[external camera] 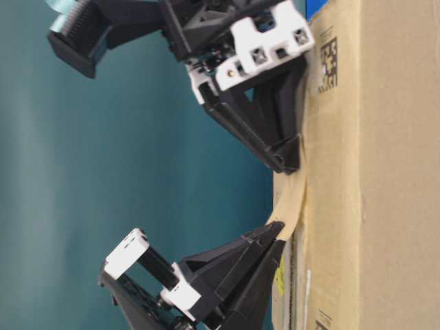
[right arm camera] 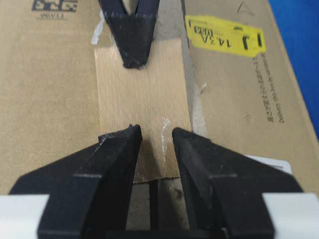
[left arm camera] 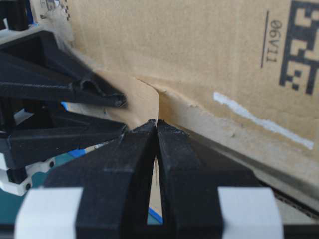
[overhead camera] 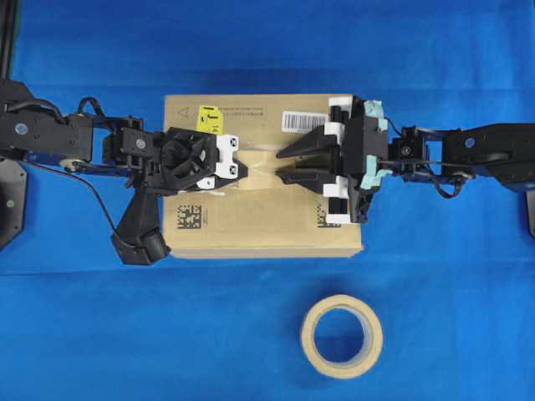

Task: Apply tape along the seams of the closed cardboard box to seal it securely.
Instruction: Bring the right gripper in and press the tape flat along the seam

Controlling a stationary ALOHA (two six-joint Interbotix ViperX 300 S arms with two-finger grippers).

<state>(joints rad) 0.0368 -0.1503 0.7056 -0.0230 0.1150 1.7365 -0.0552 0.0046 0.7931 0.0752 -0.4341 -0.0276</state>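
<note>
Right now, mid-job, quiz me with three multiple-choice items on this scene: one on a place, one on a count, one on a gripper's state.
1. Where is the tape roll?
A. On the blue table, in front of the cardboard box
B. On top of the box
C. In the right gripper

2. How many black square codes show on the box top in the overhead view?
A. One
B. Two
C. Four

3. What is the left gripper doing?
A. Open above the table
B. Shut on the tape
C. Gripping the roll

Key: 1 A, the roll lies on the cloth; 2 B, one at each side; 3 B, its tips pinch the tape's end, while the right gripper stands open.
</note>
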